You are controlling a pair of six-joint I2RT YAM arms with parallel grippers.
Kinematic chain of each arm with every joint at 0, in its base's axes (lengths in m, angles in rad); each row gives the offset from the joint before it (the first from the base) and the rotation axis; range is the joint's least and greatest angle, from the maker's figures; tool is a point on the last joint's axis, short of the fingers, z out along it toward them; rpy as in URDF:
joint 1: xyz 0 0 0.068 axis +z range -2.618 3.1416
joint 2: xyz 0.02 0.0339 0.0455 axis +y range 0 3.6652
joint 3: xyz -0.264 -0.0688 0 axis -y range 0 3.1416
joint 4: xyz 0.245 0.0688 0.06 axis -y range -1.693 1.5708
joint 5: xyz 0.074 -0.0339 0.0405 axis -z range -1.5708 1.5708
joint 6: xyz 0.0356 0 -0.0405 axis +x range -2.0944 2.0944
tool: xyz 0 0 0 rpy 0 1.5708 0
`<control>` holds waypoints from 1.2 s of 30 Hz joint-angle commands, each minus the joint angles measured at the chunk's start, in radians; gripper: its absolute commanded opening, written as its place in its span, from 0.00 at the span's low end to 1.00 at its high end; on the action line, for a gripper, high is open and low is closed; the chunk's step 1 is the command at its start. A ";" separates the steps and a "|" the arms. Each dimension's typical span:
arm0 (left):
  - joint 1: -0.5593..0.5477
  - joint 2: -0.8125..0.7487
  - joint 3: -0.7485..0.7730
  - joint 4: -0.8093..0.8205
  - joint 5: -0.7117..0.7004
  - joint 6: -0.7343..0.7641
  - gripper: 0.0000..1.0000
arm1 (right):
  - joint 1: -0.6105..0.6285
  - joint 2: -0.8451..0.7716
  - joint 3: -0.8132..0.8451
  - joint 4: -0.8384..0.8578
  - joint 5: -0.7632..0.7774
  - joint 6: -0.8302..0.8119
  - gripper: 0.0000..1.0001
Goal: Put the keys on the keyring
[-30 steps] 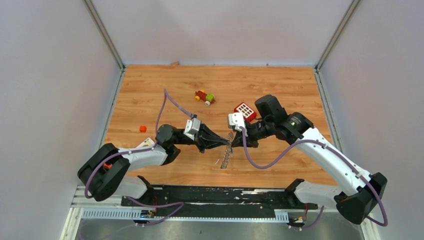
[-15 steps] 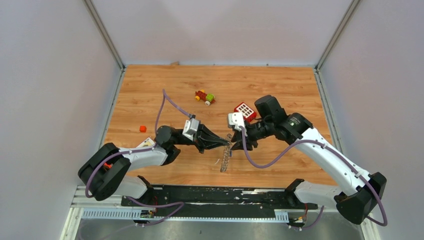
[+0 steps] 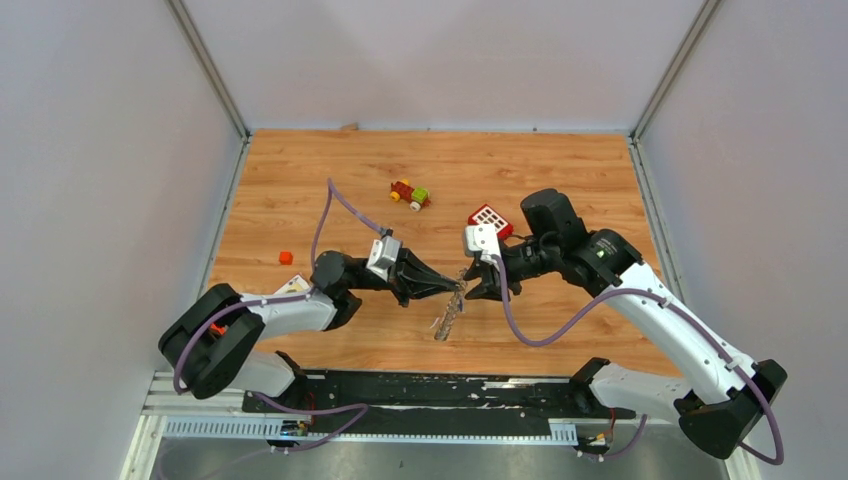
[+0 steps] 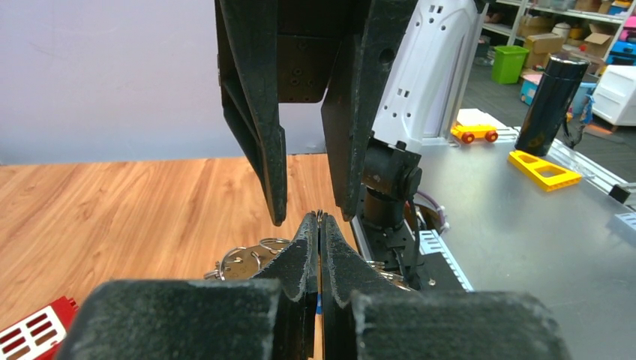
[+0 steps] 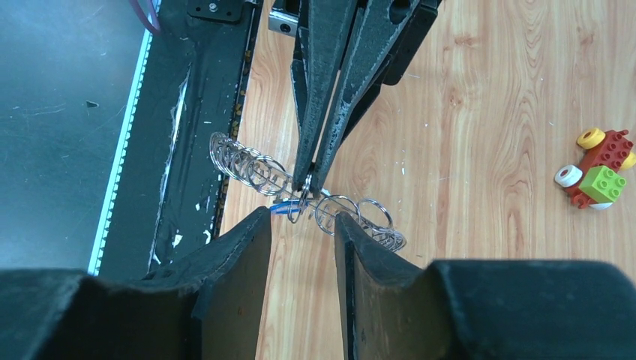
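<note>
The keyring [image 3: 449,312] is a long bunch of silver rings hanging on edge well above the wood. My left gripper [image 3: 458,288] is shut on its upper rim. In the right wrist view the left gripper [image 5: 307,186] pinches the keyring [image 5: 247,166] near its middle. A small blue piece [image 5: 280,208] hangs on the ring there. My right gripper [image 3: 476,286] is open and empty, just right of the ring; in its own view the right gripper [image 5: 300,219] has the ring just beyond its tips. The left wrist view shows the left gripper [image 4: 319,219] shut. I cannot make out a dark key.
A red block with white squares [image 3: 490,219] lies behind the right wrist. A red-yellow-green toy [image 3: 410,194] sits further back, also in the right wrist view [image 5: 598,171]. A small orange cube [image 3: 286,257] lies at the left. The black base rail [image 3: 440,390] runs along the near edge.
My right gripper has drawn back to the right, off the keyring, with its jaws apart. The keyring's lower end has swung slightly left. The left gripper keeps its hold.
</note>
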 commanded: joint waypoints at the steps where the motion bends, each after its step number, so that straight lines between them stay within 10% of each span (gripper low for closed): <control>1: 0.002 0.007 0.013 0.079 -0.010 -0.003 0.00 | -0.004 -0.007 0.037 0.008 -0.049 -0.010 0.37; 36: 0.003 0.011 0.010 0.084 -0.022 -0.009 0.00 | -0.004 0.016 -0.042 0.107 -0.065 0.034 0.19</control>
